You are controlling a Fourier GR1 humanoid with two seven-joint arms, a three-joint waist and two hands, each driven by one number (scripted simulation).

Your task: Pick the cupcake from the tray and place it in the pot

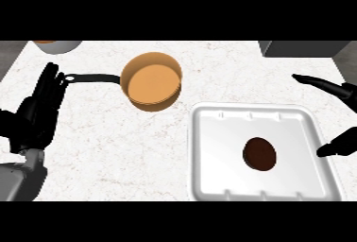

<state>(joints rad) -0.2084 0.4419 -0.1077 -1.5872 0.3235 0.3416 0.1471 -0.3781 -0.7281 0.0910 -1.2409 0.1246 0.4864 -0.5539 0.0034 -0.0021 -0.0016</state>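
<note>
Nearest me, left hand (pixel 35 113) rests at the left edge, fingers straight up, holding nothing. Right hand (pixel 339 118) hangs spread wide at the right rim of the white tray (pixel 209 142), w/ nothing in it. Cupcake (pixel 259 154) sits mid-tray, untouched. Pot (pixel 150 81) stands far-left of the tray. Best approach: drop straight over the cupcake, thumb & fingers either side, before closing.

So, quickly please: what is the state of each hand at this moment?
Left hand: open, fingers straight, holding nothing, at the view's left edge.
Right hand: open, thumb and fingers spread, holding nothing, beside the tray.
</note>
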